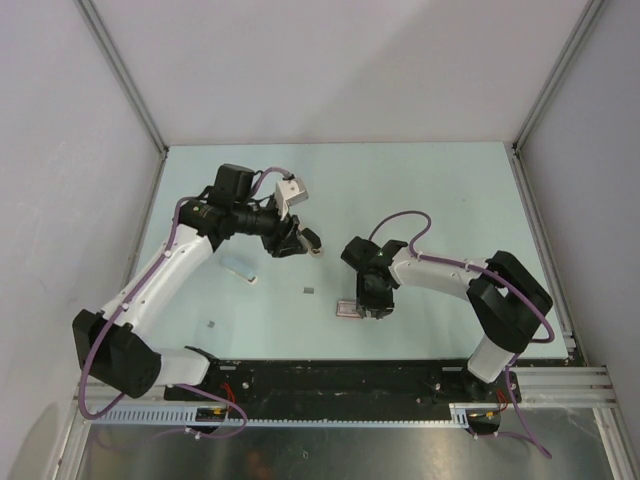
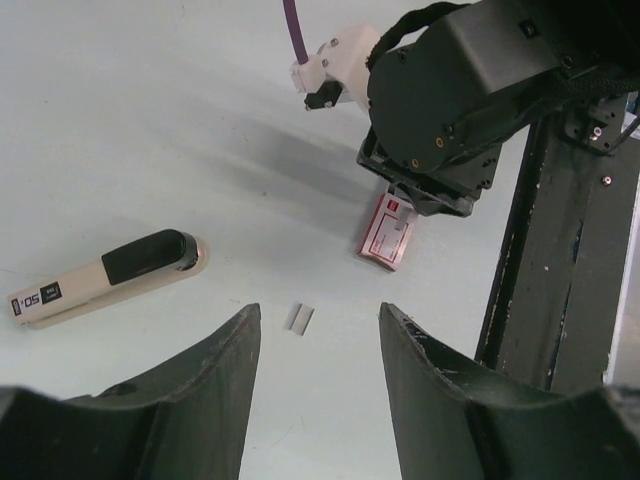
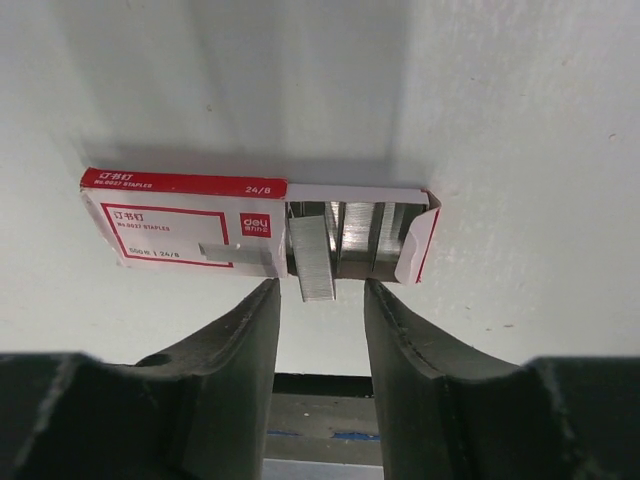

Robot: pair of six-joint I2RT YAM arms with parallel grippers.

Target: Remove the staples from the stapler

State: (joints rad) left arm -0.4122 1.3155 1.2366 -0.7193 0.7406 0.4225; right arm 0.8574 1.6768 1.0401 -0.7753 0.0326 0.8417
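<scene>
The stapler point(image 2: 100, 278), cream body with a black top, lies flat on the table; in the top view point(image 1: 312, 241) it sits just right of my left gripper. A short silvery staple strip point(image 2: 299, 318) lies loose on the table point(image 1: 309, 291). My left gripper point(image 2: 318, 312) is open and empty, hovering above the table with the strip just beyond its fingertips point(image 1: 290, 248). My right gripper point(image 3: 320, 290) is open and empty point(image 1: 375, 305). It hangs over the open end of a red and white staple box point(image 3: 180, 220), where one staple strip point(image 3: 313, 265) sticks out.
The staple box also shows in the top view point(image 1: 347, 308) and in the left wrist view point(image 2: 387, 232). A small pale object point(image 1: 238, 268) and a tiny grey bit point(image 1: 211, 324) lie on the left. The black base rail point(image 1: 330, 378) runs along the near edge.
</scene>
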